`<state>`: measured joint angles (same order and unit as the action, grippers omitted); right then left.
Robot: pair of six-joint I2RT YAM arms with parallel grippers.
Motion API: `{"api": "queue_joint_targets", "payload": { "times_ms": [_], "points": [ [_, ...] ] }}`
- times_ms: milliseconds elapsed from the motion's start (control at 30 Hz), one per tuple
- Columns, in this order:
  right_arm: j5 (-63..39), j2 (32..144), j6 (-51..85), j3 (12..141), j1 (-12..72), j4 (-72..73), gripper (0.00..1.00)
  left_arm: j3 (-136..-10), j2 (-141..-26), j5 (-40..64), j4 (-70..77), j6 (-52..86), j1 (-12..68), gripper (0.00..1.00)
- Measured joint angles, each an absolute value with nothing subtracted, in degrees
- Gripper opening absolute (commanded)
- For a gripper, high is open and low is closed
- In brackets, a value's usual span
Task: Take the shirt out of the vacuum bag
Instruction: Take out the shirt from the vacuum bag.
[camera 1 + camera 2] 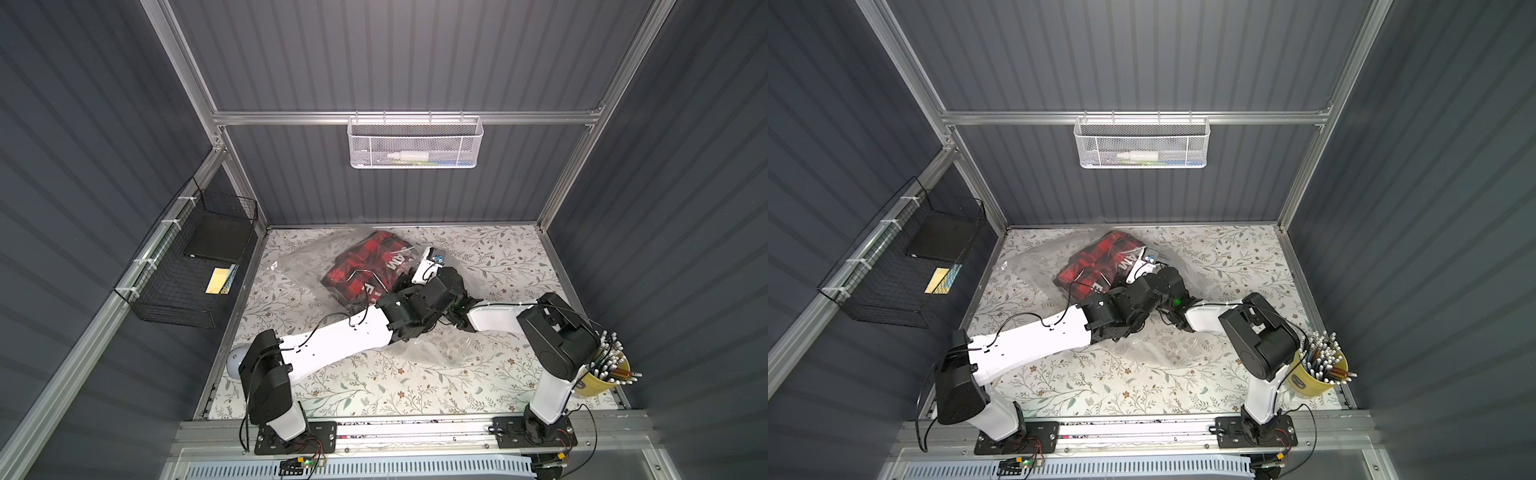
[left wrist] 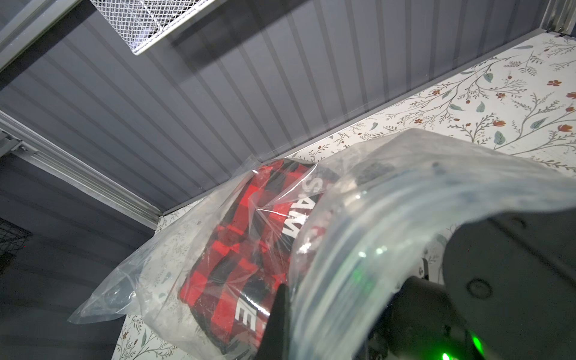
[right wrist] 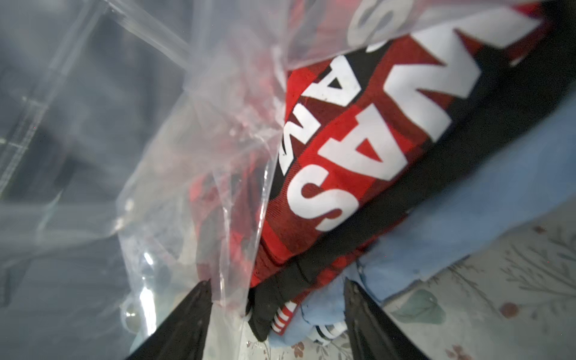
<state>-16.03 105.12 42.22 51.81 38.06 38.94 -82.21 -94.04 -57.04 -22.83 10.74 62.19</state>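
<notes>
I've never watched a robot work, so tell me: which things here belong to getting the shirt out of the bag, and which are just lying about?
Part of the job:
vacuum bag
red-and-black checked shirt inside it
left gripper, shut on the bag's rim
right gripper, open at the shirt's edge

Just lying about:
white mesh basket
black wire basket
yellow cup of pencils

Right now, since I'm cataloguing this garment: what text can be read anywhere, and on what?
"SAM": white capitals on the shirt in the vacuum bag.
"E": white capital elsewhere on the shirt.
Yellow cup label: too small to read.
Bottle in the white basket: label too small.
</notes>
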Motion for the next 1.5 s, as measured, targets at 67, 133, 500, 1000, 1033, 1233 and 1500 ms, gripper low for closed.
{"api": "queue_joint_targets", "payload": {
  "times_ms": [67,133,500,1000,1033,1233,1500],
  "points": [
    [-16.6,105.9,42.2,52.8,38.0,39.1,0.68,-81.6,-93.5,-57.0,-22.9,11.0,62.2,0.00],
    [-17.0,106.7,42.2,53.9,37.9,39.0,0.68,-81.0,-93.0,-57.0,-22.8,11.2,62.2,0.00],
    [-18.1,111.8,42.5,56.8,37.0,39.2,0.68,-79.5,-92.4,-56.9,-22.8,12.8,62.2,0.00],
    [-17.8,113.5,43.3,60.4,36.2,39.2,0.67,-77.4,-90.2,-56.1,-20.8,13.9,62.2,0.00],
    [-17.8,113.8,43.3,60.5,36.2,39.3,0.67,-77.3,-90.2,-56.1,-20.7,14.1,62.2,0.00],
    [-18.0,116.0,43.7,61.3,36.1,40.3,0.67,-75.5,-88.9,-55.7,-19.6,14.3,62.2,0.00],
    [-17.9,116.6,43.9,63.3,36.1,40.3,0.65,-74.3,-87.6,-55.2,-18.1,15.0,62.2,0.00]
  ]
}}
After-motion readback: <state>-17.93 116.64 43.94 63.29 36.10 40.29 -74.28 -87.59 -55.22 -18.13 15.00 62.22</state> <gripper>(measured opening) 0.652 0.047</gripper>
